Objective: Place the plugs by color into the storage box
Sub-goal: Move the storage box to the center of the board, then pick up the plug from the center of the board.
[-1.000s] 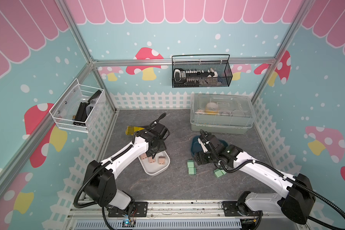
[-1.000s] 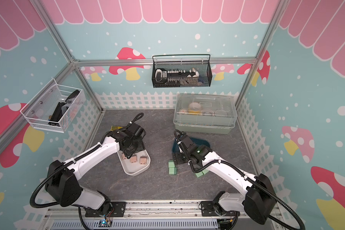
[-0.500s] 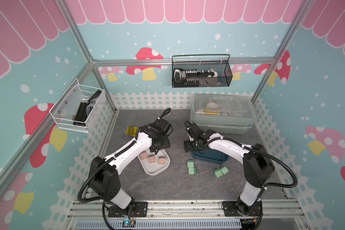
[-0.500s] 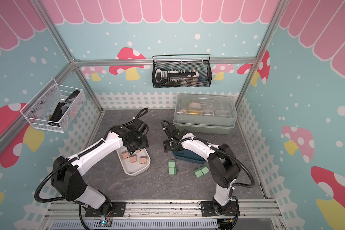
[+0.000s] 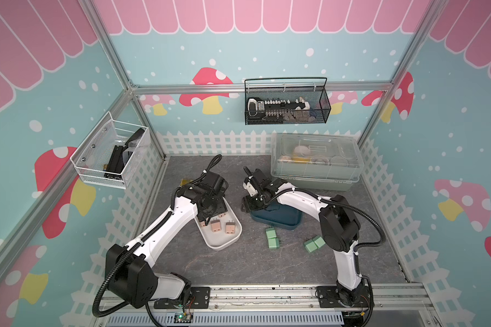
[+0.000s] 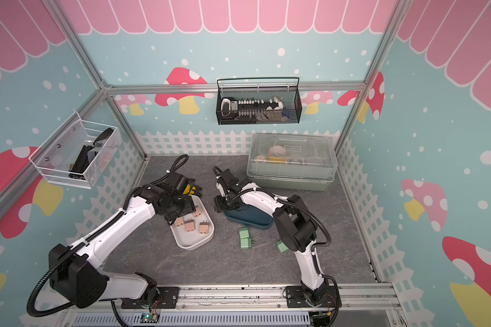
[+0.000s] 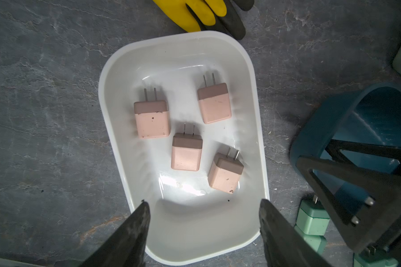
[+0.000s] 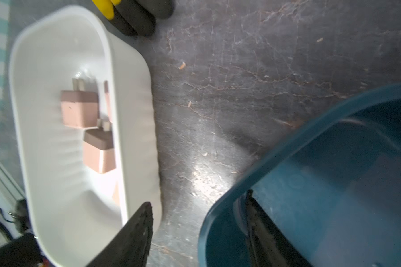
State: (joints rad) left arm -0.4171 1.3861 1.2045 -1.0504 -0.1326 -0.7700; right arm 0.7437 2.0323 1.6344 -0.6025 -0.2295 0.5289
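Since your left gripper (image 7: 203, 204) hangs wide and empty above the white tray (image 7: 107, 76), you can see all four pink plugs (image 7: 186, 151) lying on its floor, off the walls. A yellow-black glove (image 7: 202, 13) sits right at one end. Your right gripper (image 8: 197, 199) straddles the teal tray (image 8: 276, 148) rim with jaws apart and the outer finger off the wall; the bin (image 5: 315, 167) is close behind. Green plugs (image 5: 272, 239) sit on the table (image 5: 238, 263) just in front of the teal tray, with plenty of bare room nearer the rail. A second ago that right arm was down by the green plugs
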